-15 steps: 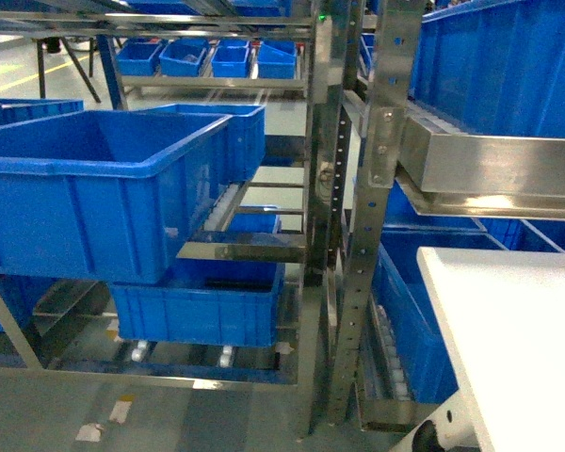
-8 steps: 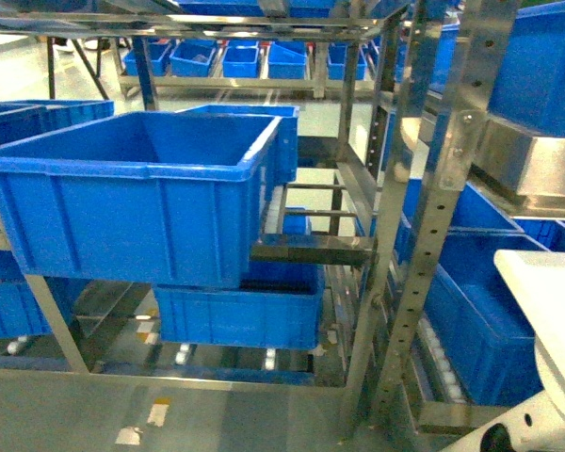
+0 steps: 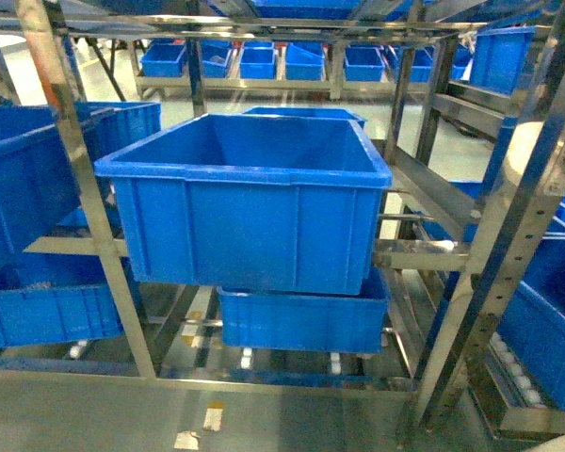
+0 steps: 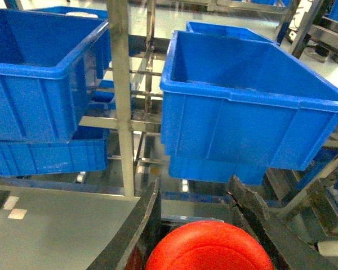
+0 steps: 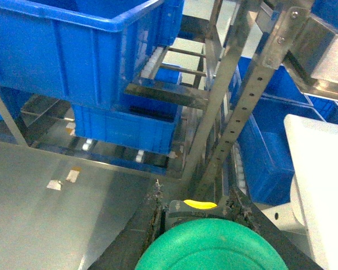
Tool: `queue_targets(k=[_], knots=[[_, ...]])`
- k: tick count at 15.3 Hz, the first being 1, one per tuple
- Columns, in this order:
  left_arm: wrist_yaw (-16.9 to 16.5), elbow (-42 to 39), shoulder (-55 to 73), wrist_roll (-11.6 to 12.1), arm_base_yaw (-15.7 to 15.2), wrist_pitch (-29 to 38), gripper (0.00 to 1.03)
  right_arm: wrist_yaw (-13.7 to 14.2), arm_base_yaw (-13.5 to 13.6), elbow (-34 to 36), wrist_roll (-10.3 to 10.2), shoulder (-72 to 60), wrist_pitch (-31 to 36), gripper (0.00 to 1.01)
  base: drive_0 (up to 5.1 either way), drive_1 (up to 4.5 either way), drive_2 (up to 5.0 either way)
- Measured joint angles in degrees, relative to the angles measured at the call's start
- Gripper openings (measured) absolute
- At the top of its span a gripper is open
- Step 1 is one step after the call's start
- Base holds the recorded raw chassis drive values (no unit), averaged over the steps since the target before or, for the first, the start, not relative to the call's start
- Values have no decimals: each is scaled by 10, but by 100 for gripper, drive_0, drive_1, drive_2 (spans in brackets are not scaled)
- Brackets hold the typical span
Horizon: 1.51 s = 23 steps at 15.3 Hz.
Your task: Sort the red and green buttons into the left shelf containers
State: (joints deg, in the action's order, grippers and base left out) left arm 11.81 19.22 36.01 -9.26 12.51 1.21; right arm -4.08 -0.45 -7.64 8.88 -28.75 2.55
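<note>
Left wrist view looks out level past the left gripper (image 4: 205,225), whose two dark fingers (image 4: 136,230) rise from the bottom edge with the red button (image 4: 209,252) clamped between them. Only its rounded red cap shows, filling the gap from one finger to the other; the dark body is hidden. Straight ahead of the fingertips and above them sits a large blue crate (image 4: 245,107), open side up, on the steel shelf frame (image 4: 119,95). A second blue crate (image 4: 39,79) stands beyond the left finger, on the far side of an upright post. The gripper is well short of both crates, below their rims.

Right wrist view shows the right gripper (image 5: 205,219) aimed forward and slightly down at the grey floor (image 5: 50,225). Its fingers (image 5: 152,225) close on the green button (image 5: 208,244), the green cap wedged between them, with a yellow band just above the cap against a dark part. Ahead of the left finger and higher up hangs a blue crate on the shelf rails; ahead of the right finger stands a perforated steel post (image 5: 253,95), and to its right a white surface (image 5: 321,169).

Head view shows neither arm nor gripper, only the racks with the central blue crate (image 3: 254,202) facing the camera.
</note>
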Motion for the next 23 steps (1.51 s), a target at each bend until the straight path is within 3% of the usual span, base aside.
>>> queue_targets(k=[15, 21, 23], knots=[[0, 0, 0, 0, 0, 0, 32, 0, 0, 0, 0, 0, 0, 29, -493, 239, 239], [-1, 0, -1, 0, 0, 1, 32, -2, 0, 0, 0, 0, 0, 29, -11, -11, -11], [0, 0, 0, 0, 0, -1, 32, -2, 0, 0, 0, 0, 0, 29, -11, 403, -426]])
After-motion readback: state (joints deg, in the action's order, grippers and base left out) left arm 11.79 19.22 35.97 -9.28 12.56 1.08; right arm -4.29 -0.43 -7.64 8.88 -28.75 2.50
